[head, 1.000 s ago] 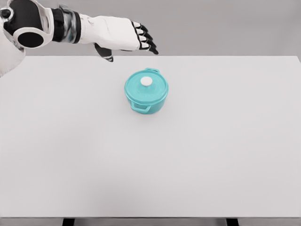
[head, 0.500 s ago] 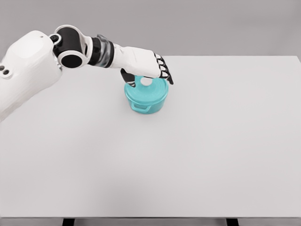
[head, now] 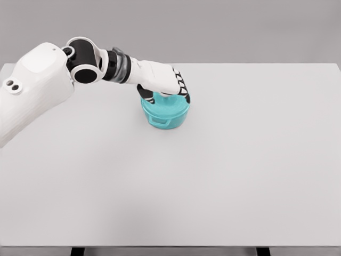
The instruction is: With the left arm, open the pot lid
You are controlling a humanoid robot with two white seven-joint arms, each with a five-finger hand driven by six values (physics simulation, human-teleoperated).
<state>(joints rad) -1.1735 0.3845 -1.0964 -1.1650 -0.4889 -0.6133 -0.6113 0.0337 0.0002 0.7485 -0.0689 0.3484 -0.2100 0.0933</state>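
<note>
One teal pot (head: pixel 165 112) is sitting upright on the white table (head: pixel 224 170), toward the far side and a little left of the middle. Its one visible side handle (head: pixel 158 122) is pointing toward me and slightly left, so the handle line is running near-to-far across the table; any far handle is hidden behind my hand. The lid (head: pixel 169 106) is lying flat on the pot, closed, with the near half of its top showing.

I am reaching in from the left with my left hand (head: pixel 162 81), palm down, lying right over the lid's top and covering its middle. My fingers (head: pixel 183 92) are curling down over the far right edge of the lid, and my thumb (head: pixel 145 94) is hanging at the pot's left side. Whether I am actually gripping anything under my palm I cannot tell, since the hand is hiding it.

I am counting one pot, one lid and one arm in view.
</note>
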